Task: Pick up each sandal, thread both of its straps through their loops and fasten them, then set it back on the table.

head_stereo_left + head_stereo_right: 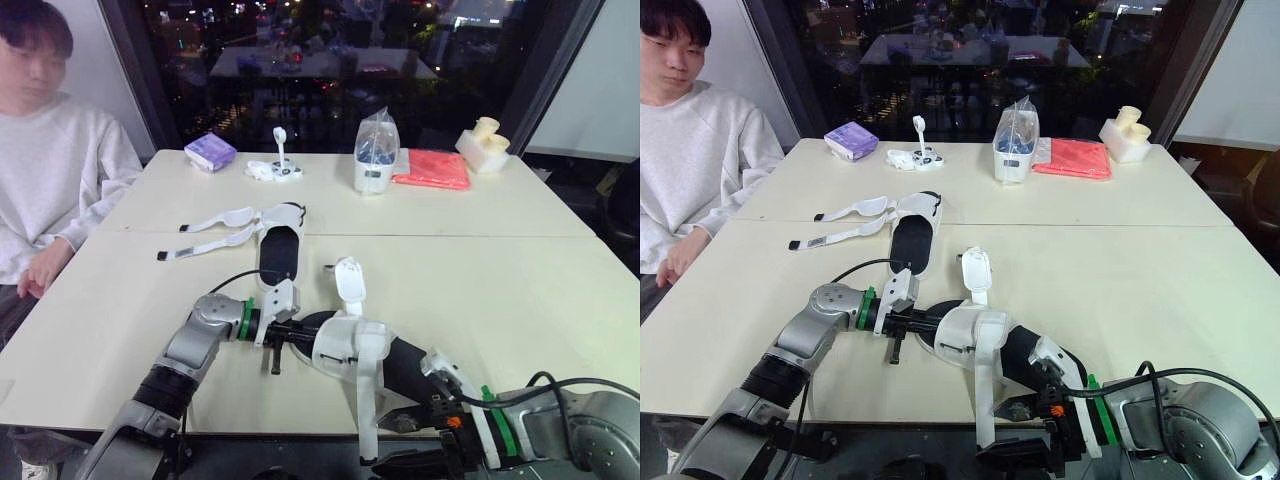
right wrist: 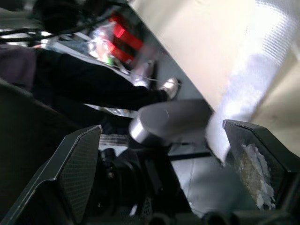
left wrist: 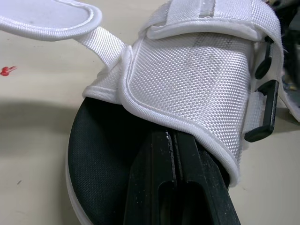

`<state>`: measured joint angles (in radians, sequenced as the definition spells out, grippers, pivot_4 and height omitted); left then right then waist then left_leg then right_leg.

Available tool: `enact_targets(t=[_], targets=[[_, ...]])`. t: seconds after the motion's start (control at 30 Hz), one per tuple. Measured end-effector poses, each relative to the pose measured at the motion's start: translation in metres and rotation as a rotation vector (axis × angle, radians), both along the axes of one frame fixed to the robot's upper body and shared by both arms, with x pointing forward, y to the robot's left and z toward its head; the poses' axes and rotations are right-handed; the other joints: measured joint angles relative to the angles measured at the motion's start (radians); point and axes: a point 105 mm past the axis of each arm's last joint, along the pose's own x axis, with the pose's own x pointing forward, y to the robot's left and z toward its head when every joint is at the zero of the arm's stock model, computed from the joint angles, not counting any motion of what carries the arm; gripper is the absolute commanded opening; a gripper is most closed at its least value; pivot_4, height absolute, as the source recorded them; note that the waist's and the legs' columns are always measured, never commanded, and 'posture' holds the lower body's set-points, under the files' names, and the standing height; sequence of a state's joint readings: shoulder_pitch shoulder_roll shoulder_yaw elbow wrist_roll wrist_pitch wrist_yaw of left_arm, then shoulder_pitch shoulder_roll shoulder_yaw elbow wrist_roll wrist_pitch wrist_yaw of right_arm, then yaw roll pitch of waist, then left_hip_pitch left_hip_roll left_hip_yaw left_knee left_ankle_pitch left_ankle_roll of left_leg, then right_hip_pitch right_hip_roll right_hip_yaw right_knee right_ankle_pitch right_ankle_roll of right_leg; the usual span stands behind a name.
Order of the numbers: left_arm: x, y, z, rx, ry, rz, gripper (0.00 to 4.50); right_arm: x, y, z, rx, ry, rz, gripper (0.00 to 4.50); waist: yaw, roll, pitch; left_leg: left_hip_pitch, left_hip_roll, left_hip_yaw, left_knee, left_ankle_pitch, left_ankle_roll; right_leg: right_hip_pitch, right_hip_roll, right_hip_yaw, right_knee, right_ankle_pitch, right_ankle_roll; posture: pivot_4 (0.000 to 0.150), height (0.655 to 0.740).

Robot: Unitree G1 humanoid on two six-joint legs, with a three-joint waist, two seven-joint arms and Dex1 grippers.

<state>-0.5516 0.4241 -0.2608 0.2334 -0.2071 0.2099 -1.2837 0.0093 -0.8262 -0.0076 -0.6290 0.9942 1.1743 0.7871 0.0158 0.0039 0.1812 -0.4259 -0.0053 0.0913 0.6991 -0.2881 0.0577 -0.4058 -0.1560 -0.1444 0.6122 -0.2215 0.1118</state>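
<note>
The near sandal (image 1: 345, 345), white mesh upper on a black footbed, lies at the table's front edge between my arms. One strap (image 1: 350, 285) stands up from it, and another strap (image 1: 368, 405) hangs down over the edge. My left gripper (image 3: 172, 154) is shut, its fingers pushed under the white upper (image 3: 197, 70) along the footbed. My right gripper (image 2: 161, 126) is open just off the table edge, with the hanging strap (image 2: 253, 89) beside one finger. A second sandal (image 1: 278, 245) lies further back on the left, both straps (image 1: 215, 232) spread out unfastened.
A person (image 1: 45, 170) sits at the left with a hand on the table edge. Along the back stand a purple packet (image 1: 210, 151), small white parts (image 1: 275, 168), a plastic bag (image 1: 376, 152), a red cloth (image 1: 432, 168) and a cream block (image 1: 484, 145).
</note>
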Motion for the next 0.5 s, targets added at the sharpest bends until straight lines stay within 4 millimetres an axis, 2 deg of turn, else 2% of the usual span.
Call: enact_targets(t=[0.17, 0.4, 0.5], targets=[[-0.009, -0.001, -0.001, 0.000, -0.004, -0.001, 0.00, 0.013, -0.002, -0.009, 0.007, 0.016, -0.095, 4.49, -0.001, 0.000, 0.000, 0.000, 0.000, 0.000, 0.000, 0.000, 0.000, 0.000, 0.002, 0.000, 0.000, 0.000, 0.000, 0.150, 0.7400], [-0.015, -0.001, -0.002, -0.001, 0.001, 0.028, 0.00, 0.023, 0.008, -0.008, 0.090, 0.073, -0.162, 4.49, -0.001, 0.000, 0.000, 0.000, 0.000, 0.000, 0.000, 0.000, 0.001, 0.000, 0.002, 0.000, 0.001, 0.000, 0.000, 0.150, 0.7400], [-0.015, -0.002, -0.003, -0.004, 0.004, 0.041, 0.00, 0.026, 0.010, -0.008, 0.107, 0.086, -0.181, 3.66, -0.001, 0.000, 0.000, 0.000, 0.000, 0.000, 0.000, -0.001, 0.001, 0.000, 0.002, 0.000, 0.001, 0.000, 0.000, 0.150, 0.7400]])
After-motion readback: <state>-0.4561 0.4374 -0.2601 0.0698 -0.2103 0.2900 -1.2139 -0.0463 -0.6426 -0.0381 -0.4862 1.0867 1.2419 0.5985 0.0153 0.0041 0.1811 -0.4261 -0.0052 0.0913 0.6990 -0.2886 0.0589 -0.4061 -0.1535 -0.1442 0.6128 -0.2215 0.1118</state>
